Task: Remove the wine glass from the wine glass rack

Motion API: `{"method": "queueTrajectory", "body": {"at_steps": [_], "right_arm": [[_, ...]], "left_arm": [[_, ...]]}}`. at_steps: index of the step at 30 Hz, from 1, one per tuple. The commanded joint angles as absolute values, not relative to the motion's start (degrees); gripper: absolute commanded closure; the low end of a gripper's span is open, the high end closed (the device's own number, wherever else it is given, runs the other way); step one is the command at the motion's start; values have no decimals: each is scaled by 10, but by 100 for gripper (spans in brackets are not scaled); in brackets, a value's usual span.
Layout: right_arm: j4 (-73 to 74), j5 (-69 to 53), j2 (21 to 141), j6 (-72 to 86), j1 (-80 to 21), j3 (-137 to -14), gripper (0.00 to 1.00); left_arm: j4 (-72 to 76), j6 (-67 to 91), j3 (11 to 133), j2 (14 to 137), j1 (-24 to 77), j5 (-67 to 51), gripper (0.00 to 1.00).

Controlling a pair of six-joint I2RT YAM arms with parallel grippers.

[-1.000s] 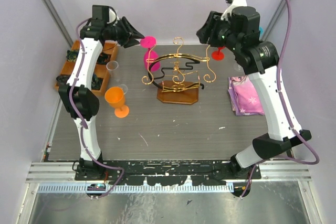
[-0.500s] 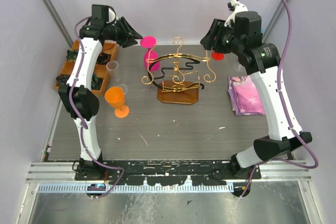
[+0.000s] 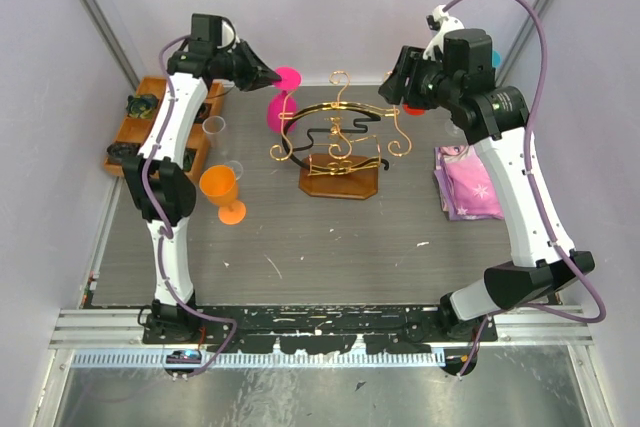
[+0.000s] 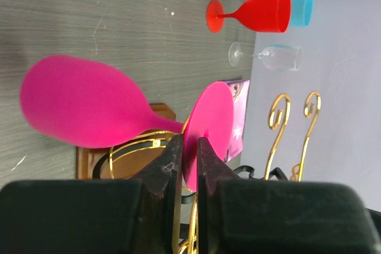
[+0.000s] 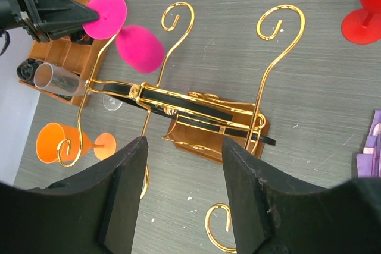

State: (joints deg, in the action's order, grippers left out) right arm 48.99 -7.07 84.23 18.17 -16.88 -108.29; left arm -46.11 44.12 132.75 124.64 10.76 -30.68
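The pink wine glass (image 3: pixel 282 107) hangs foot up at the left end of the gold wire wine glass rack (image 3: pixel 340 137). My left gripper (image 3: pixel 268 76) is shut on the edge of the glass's round foot (image 4: pixel 209 122), and the bowl (image 4: pixel 83 108) points away from it. The right wrist view shows the same grip, with the pink foot (image 5: pixel 107 13) at the left gripper's tip beside a gold hook. My right gripper (image 5: pixel 184 144) hovers open above the rack's brown wooden base (image 5: pixel 205 138), holding nothing.
An orange glass (image 3: pixel 220 190) and a clear glass (image 3: pixel 214 127) stand left of the rack by the wooden tray (image 3: pixel 135 132). Behind the rack at right are a red glass (image 4: pixel 256 11), a clear glass (image 4: pixel 268 56) and a blue cup (image 4: pixel 302 9). A pink cloth (image 3: pixel 468 182) lies at right.
My left gripper has closed on the pink glass's foot, and the bowl has swung slightly left. The right arm has shifted a little.
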Motion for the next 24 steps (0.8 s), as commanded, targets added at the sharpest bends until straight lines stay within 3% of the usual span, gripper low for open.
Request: {"method": "queueTrajectory", "body": {"at_steps": [1, 4, 17, 24], "right_arm": [[465, -89, 817, 175, -164, -1077, 41], [465, -92, 815, 174, -164, -1070, 41], [460, -99, 808, 169, -161, -1049, 41], [461, -98, 805, 163, -159, -1047, 41]], "left_arm": [[-451, 438, 1321, 1232, 108, -306, 91], [-454, 436, 1310, 1226, 108, -298, 100], [-331, 487, 1195, 1149, 79, -310, 100], [-204, 556, 1204, 1199, 80, -339, 100]]}}
